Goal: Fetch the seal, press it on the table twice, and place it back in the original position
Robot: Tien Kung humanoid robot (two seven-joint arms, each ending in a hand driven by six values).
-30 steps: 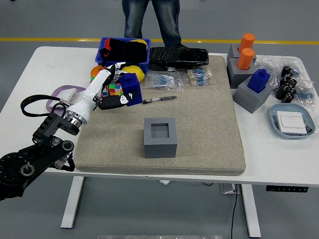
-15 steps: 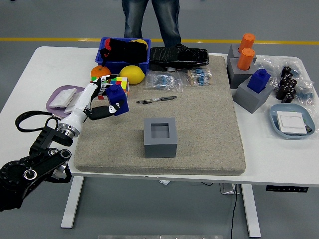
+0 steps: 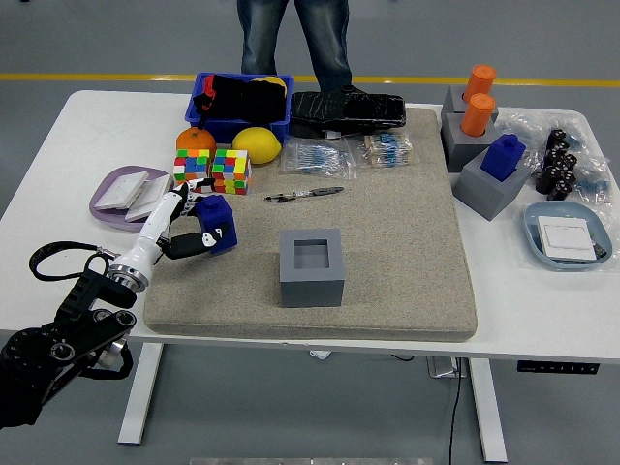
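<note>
Seal [image 3: 217, 224], a blue block, sits low over the left part of the tan mat [image 3: 407, 242], pinched in the fingers of the left hand [image 3: 184, 230]; whether its base touches the mat cannot be told. The black left arm comes in from the lower left corner. Just left of the hand lies a purple tray [image 3: 105, 204] with white packets. Behind the seal stand two colour cubes [image 3: 231, 170], an orange [image 3: 195, 140] and a lemon [image 3: 256, 144] before a blue bin [image 3: 205, 108]. A pen [image 3: 304, 194] lies right of the cubes. Near the mat's middle stands the grey holder [image 3: 312, 266], its square socket empty. Farther right, another blue seal [image 3: 504, 155] sits in a grey holder [image 3: 492, 191].
</note>
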